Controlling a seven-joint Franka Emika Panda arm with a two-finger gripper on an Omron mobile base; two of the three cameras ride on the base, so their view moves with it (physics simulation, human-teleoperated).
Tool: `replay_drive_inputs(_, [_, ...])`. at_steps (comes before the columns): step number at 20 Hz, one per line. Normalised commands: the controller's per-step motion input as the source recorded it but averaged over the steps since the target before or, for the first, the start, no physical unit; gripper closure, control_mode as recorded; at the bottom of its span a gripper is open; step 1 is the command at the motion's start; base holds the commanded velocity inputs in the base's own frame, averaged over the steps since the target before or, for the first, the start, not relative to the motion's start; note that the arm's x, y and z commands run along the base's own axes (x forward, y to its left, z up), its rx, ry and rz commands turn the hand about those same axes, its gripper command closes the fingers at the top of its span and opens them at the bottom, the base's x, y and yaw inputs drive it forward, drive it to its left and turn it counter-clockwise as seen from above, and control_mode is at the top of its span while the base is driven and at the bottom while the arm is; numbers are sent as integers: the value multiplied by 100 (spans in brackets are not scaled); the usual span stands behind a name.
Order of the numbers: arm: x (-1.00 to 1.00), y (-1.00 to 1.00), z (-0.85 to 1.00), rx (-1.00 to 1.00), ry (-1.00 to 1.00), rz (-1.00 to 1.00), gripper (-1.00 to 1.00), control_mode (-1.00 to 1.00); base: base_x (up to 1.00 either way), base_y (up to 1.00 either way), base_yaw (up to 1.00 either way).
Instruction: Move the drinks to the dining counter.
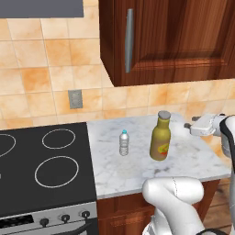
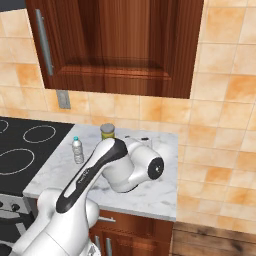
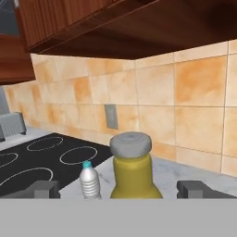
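Large amber-yellow bottle with grey cap and yellow-red label [image 1: 160, 137] stands upright on the narrow white-grey marble worktop [image 1: 193, 160] next to the black stove [image 1: 41, 170]. Small clear ribbed water bottle with blue cap [image 1: 124, 142] stands upright just beside it, stove side, apart. Two-finger gripper [image 3: 122, 189] is level with the amber bottle's neck, jaws spread wide but still short of the bottle, nothing grasped, no contact visible. Likely lined up sideways for a body grasp because the bottle is tall and upright. Both drinks are not yet on the dining counter.
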Motion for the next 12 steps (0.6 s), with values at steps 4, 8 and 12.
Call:
replay_drive_inputs(4, [0, 3, -13, 0, 0, 5, -100, -100, 0, 0, 0])
replay_drive_inputs(8, [0, 1, -9, 0, 0, 7, -100, -100, 0, 0, 0])
replay_drive_inputs(12, [6, 0, -1, 0, -6, 9, -100, -100, 0, 0, 0])
